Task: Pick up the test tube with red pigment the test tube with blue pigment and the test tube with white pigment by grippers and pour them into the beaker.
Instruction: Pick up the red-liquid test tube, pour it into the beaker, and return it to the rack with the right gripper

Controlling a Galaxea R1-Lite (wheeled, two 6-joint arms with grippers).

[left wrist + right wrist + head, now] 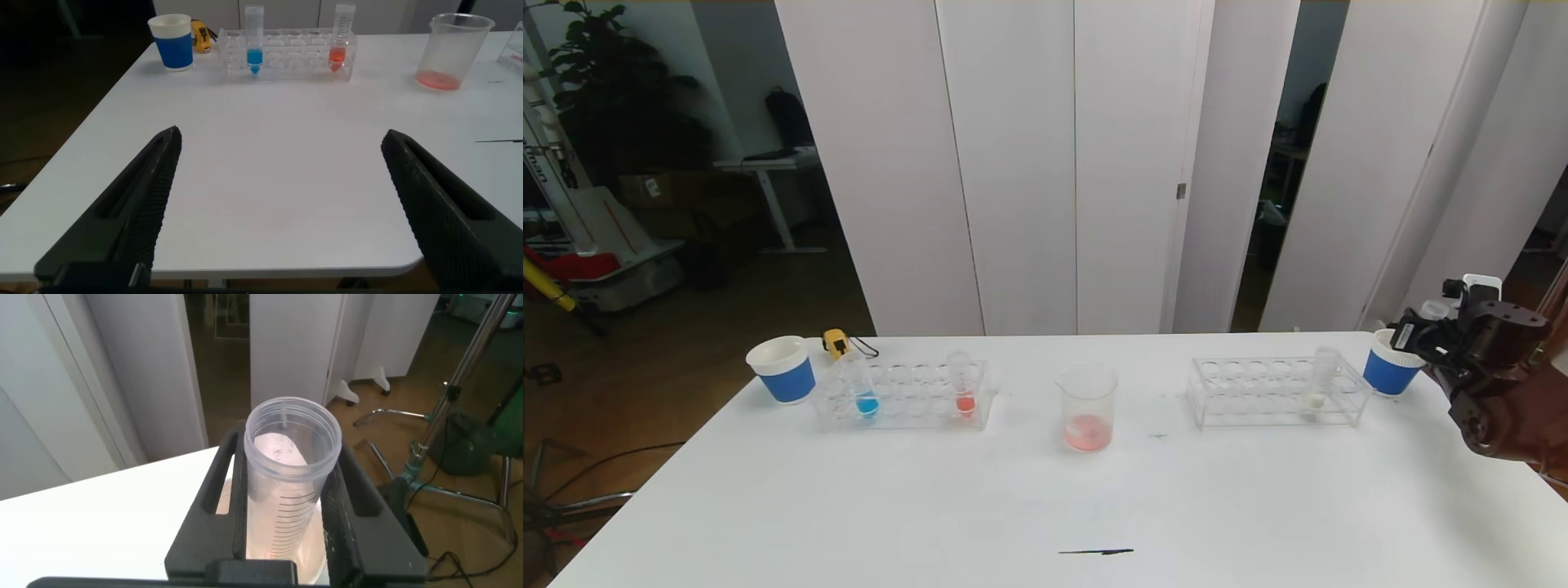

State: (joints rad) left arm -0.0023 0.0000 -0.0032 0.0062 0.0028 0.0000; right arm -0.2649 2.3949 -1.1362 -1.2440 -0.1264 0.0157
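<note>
The right gripper point(286, 531) – jaws clamped on an emptied graduated tube point(290, 469) – hangs over the worktop's point(1045, 506) far right corner, above a paper cup point(1388, 371). The beaker point(1086, 406) stands mid-worktop, red liquid inside. The left gripper's point(282, 212) jaws stand apart.

The test tube with blue pigment point(864, 392) sits in the left rack point(903, 396) – the test tube with white pigment point(1319, 384) in the right rack point(1274, 392).

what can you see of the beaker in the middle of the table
The beaker is a clear, plastic-looking cylinder with a flared rim, wider than the test tubes. It stands upright on the white table, midway between the two clear tube racks and apart from both. A shallow layer of pinkish-red liquid sits at its bottom; the rest is empty. Nothing touches it but the table, and neither hand is near it.
</note>
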